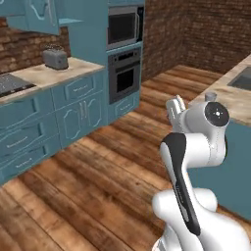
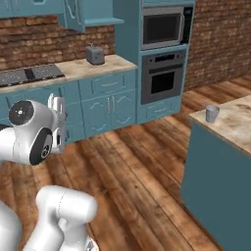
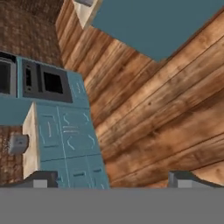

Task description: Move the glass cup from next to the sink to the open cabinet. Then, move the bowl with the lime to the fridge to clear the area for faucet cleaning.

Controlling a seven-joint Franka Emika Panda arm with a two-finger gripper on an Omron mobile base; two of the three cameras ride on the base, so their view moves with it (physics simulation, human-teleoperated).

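Fingers (image 3: 43, 178) of the gripper (image 3: 116, 178) stand spread as wide as they go in the hand view, with nothing between them but blue cabinet fronts and bare wood floor (image 3: 166, 122). The arm (image 1: 196, 147) is folded up close over the base, its hand raised in front of the island counter (image 2: 230, 125).

The glass cup (image 2: 212, 113) stands upright near the corner of that counter, close to its near edge, and well apart from the gripper. In the left base view the cup (image 1: 211, 96) shows just past the arm's upper joint, with the sink (image 1: 241, 78) further along the same counter. The bowl with the lime cannot be made out.

The step in hand looks to be the approach to the cup. To do it well, the base should likely draw in alongside the counter until the cup is within easy reach. The hand should then come in level with the cup's middle, open jaws either side of it, and close only when centred, so the cup is not knocked toward the edge.

Across the floor stand the toaster (image 2: 95, 55) on the far counter, and the wall oven (image 2: 163, 77).
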